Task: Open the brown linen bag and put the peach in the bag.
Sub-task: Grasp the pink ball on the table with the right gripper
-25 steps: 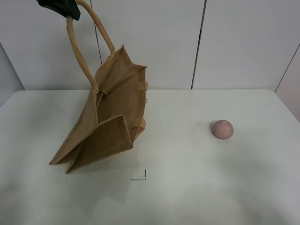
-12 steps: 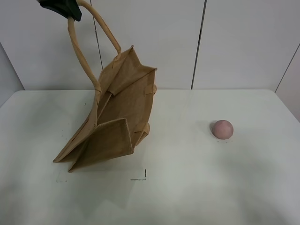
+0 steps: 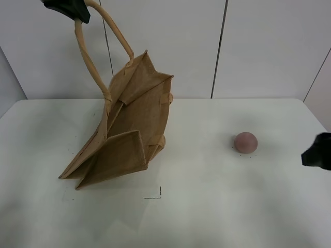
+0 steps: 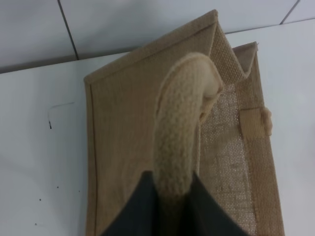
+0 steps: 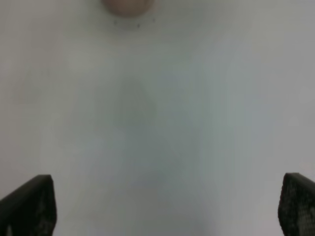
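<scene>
The brown linen bag (image 3: 126,129) hangs tilted from its beige handle (image 3: 85,54), its lower corner resting on the white table (image 3: 207,206), its mouth facing right. My left gripper (image 3: 70,9) is shut on the handle at the top left; the left wrist view shows the handle (image 4: 179,142) between the fingers above the bag (image 4: 123,132). The peach (image 3: 245,142) lies on the table to the right, apart from the bag. My right gripper (image 3: 316,152) enters at the right edge, to the right of the peach. In the right wrist view its fingers (image 5: 29,204) stand wide apart, the peach (image 5: 127,6) beyond them.
A small black corner mark (image 3: 158,195) is on the table in front of the bag. A white panelled wall (image 3: 217,46) stands behind the table.
The bag swayed right on its handle earlier and now hangs still. My right gripper has come into view at the right edge. The peach has not moved.
</scene>
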`<state>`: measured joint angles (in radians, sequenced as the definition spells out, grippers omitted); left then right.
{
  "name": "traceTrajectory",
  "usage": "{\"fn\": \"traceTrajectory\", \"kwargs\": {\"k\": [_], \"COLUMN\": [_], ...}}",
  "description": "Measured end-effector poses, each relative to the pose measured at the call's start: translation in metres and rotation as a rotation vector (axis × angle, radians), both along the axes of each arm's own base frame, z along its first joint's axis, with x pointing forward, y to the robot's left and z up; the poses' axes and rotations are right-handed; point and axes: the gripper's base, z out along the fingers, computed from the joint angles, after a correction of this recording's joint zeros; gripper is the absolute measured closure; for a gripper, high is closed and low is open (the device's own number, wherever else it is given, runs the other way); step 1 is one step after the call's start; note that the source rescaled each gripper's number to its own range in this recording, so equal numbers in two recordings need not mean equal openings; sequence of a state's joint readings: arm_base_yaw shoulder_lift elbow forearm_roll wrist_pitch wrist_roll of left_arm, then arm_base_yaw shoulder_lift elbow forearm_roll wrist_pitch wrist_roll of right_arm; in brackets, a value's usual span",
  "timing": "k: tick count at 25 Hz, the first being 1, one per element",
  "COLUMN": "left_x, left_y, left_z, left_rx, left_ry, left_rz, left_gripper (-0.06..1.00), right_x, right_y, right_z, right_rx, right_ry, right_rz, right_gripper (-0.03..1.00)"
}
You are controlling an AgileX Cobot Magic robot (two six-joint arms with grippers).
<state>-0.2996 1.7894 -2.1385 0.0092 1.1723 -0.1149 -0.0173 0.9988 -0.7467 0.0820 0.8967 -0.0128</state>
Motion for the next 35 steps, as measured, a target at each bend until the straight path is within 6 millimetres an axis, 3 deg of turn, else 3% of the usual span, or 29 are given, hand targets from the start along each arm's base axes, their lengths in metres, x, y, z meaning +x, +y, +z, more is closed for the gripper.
{"fn": "traceTrajectory", "kwargs": {"k": [9, 16, 21, 27, 35], "left_x": [0.000, 0.000, 0.000, 0.000, 0.000], "left_y": [0.000, 0.000, 0.000, 0.000, 0.000], "left_z": [0.000, 0.000, 0.000, 0.000, 0.000], "left_rx": [0.001, 0.002, 0.002, 0.002, 0.003], "left_ry": [0.000, -0.001, -0.001, -0.001, -0.001], "left_rz": [-0.001, -0.003, -0.003, -0.003, -0.004], "left_gripper": [0.94, 0.94, 0.94, 0.94, 0.94], "right_x": [0.144, 0.208, 0.233, 0.244, 0.246], "right_y": [-0.002, 0.022, 0.023, 0.027, 0.027], "right_z": [-0.036, -0.073, -0.099, -0.130, -0.136], "right_rx": [-0.017, -0.044, -0.040, -0.007, -0.002], "right_ry": [0.201, 0.270, 0.300, 0.326, 0.320], "right_rz": [0.058, 0.165, 0.163, 0.169, 0.169], "right_gripper": [-0.03, -0.03, -0.03, -0.03, -0.03]}}
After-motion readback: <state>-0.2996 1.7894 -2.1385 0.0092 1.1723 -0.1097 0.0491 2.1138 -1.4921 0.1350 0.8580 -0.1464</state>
